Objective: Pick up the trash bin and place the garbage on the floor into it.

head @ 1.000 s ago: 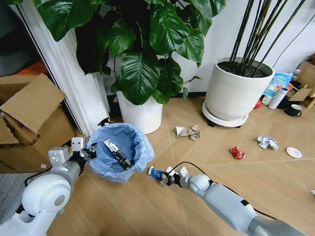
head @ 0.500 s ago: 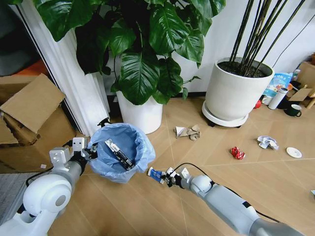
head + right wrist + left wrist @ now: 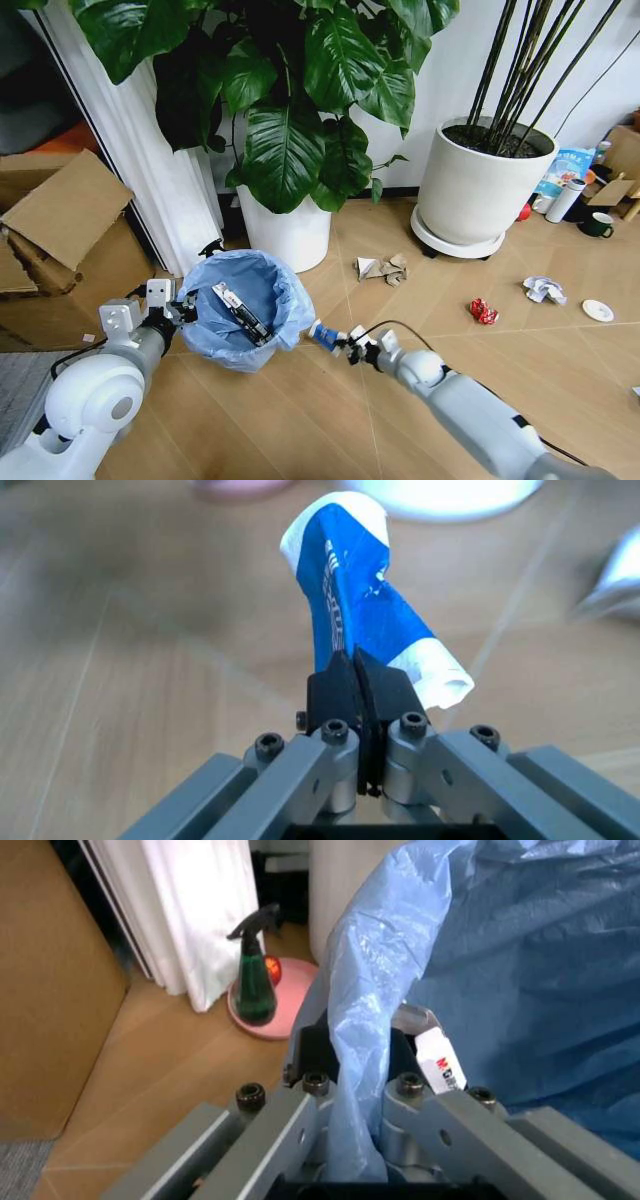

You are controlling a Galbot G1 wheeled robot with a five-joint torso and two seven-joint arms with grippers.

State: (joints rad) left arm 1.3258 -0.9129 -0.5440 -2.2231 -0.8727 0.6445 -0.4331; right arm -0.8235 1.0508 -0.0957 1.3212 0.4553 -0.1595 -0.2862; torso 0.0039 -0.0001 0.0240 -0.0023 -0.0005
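The trash bin (image 3: pixel 243 310), lined with a crinkled light-blue bag, hangs off the floor at lower left with a dark flat wrapper (image 3: pixel 238 312) inside. My left gripper (image 3: pixel 182 308) is shut on the bin's rim, its jaws pinching the blue bag (image 3: pixel 365 1087). My right gripper (image 3: pixel 340 343) is shut on a blue-white wrapper (image 3: pixel 322 334), held just right of the bin; in the right wrist view this wrapper (image 3: pixel 357 619) sticks out past the jaws. More garbage lies on the floor: crumpled brown and white paper (image 3: pixel 383 268), a red crushed can (image 3: pixel 483 311), crumpled white paper (image 3: pixel 543 290).
Two big white plant pots (image 3: pixel 290 232) (image 3: pixel 480 185) stand behind. Cardboard boxes (image 3: pixel 60 235) fill the left. A green spray bottle (image 3: pixel 255 971) stands by a white curtain (image 3: pixel 190 907). A mug (image 3: pixel 598 224), a bottle (image 3: pixel 565 200) and a small white dish (image 3: pixel 597 310) sit far right.
My right gripper has risen and moved back toward the bin's right side, carrying the blue-white wrapper. The left arm and the bin have stayed still.
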